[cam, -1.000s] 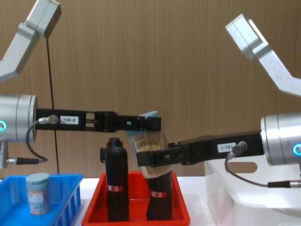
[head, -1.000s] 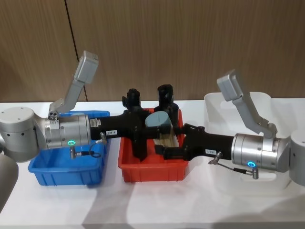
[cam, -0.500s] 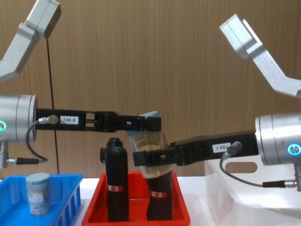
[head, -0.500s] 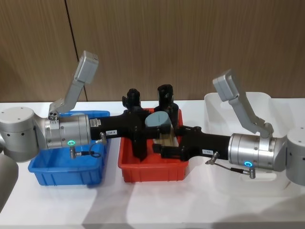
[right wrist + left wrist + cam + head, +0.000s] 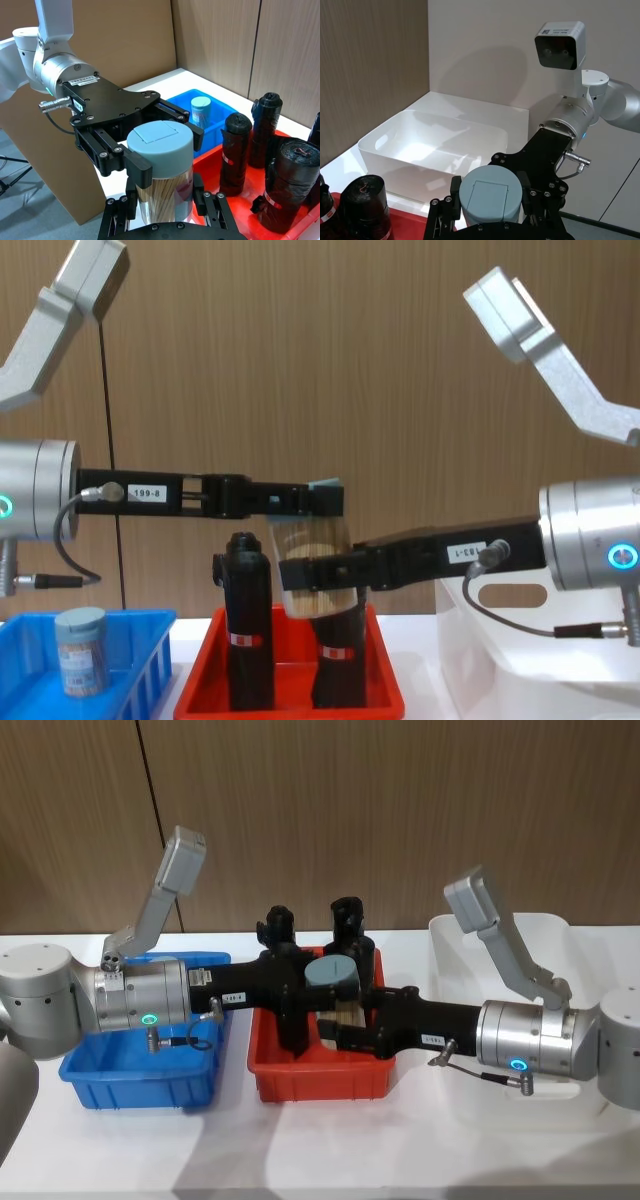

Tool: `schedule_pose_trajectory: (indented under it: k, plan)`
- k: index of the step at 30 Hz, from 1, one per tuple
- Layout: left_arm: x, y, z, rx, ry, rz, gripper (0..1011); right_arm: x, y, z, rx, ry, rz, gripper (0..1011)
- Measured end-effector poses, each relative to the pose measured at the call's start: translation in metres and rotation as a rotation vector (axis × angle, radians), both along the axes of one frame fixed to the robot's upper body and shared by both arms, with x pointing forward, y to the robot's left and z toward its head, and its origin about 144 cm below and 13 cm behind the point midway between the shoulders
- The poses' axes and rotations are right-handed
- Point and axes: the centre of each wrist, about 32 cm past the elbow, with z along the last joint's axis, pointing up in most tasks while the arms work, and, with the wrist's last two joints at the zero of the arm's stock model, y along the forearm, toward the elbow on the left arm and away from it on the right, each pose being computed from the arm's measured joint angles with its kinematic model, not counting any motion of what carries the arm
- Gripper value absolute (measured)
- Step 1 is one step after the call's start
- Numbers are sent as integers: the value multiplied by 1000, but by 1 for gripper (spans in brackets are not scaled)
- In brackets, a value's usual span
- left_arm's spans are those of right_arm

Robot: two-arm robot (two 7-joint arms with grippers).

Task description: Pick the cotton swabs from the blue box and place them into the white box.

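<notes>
Between both pairs of jaws, over red tray: cotton swabs tub. Left gripper clamped on its lid, right gripper closed round clear body just beneath. Second tub well aside, in blue box.

**Cotton-swab tub**: clear wall, pale blue lid, tan-white sticks. It hangs slightly tilted, with the fingers of the left gripper at its lid and the fingers of the right gripper around its body.

**Second tub**: upright in the slotted blue box, well apart from the fingers on the left gripper's side.

**White box**: a large rounded bin, well apart on the right gripper's side.
</notes>
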Motion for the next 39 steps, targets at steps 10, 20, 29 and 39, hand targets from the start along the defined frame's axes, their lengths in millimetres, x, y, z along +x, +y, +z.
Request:
schedule_pose_trajectory:
  k: [10,20,29,39]
  plan:
    - [0,0,0,4,0,3,850,-2,1,2,9,-1,10,642]
    - [0,0,0,4,0,3,1004,-4,1,2,11,-2,11,642]
    - [0,0,0,4,0,3,1004,-6,-6,0,11,-7,-5,642]
    - [0,0,0,3,0,3,1004,-7,-22,-6,6,-14,-48,642]
